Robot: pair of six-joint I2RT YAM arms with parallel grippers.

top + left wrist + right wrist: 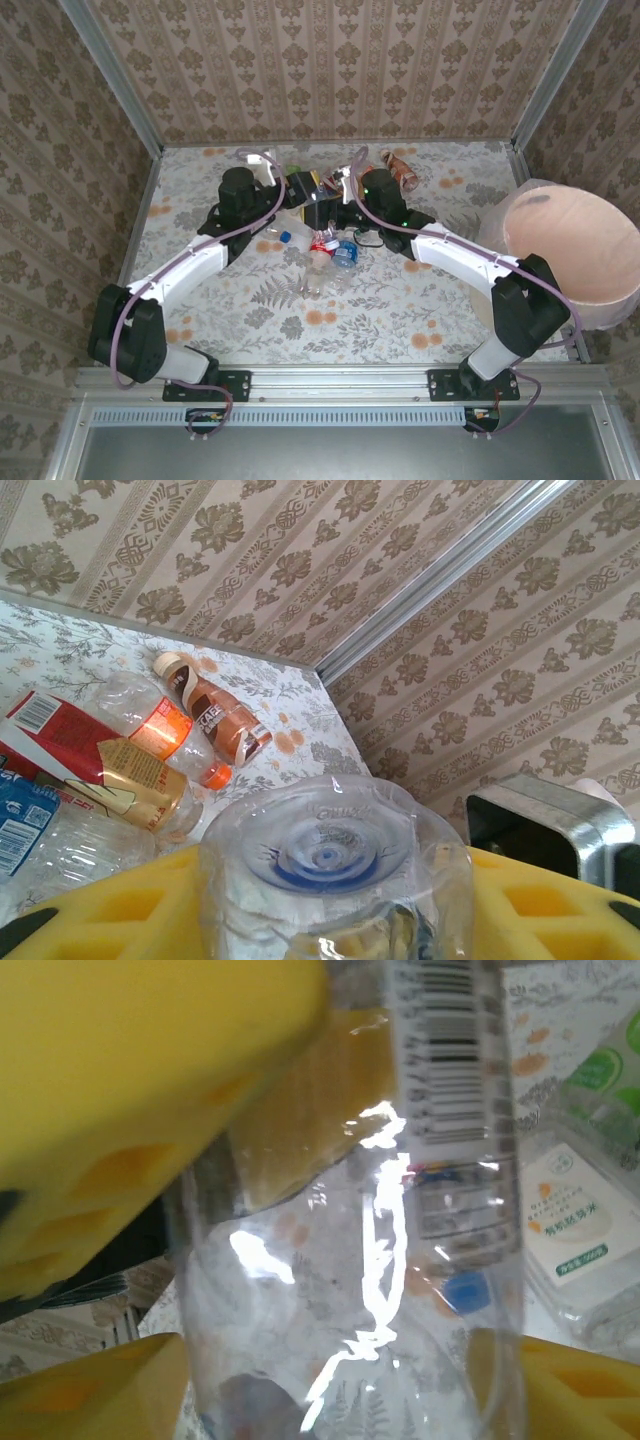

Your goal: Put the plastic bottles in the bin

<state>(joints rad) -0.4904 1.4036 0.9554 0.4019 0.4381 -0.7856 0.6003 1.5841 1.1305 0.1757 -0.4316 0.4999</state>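
My left gripper (330, 905) is shut on a clear plastic bottle (335, 845). I look into its base, and yellow fingers (100, 915) press it from both sides. My right gripper (325, 1400) is shut on a clear bottle (340, 1260) with a barcoded label. Both grippers meet at the back middle of the table, left (298, 186) and right (338, 188). Loose bottles (325, 255) lie just in front of them. The bin (590, 296) stands at the far right. A brown bottle (215, 715) and an orange-labelled bottle (165, 730) lie near the back wall.
More bottles with red (55, 740), yellow (140, 780) and blue (20, 825) labels crowd the left wrist view. Green-and-white labelled bottles (580, 1230) lie beside the right gripper. Another yellow pad (150, 1090) crosses the right wrist view's upper left. Patterned walls close in the back and sides.
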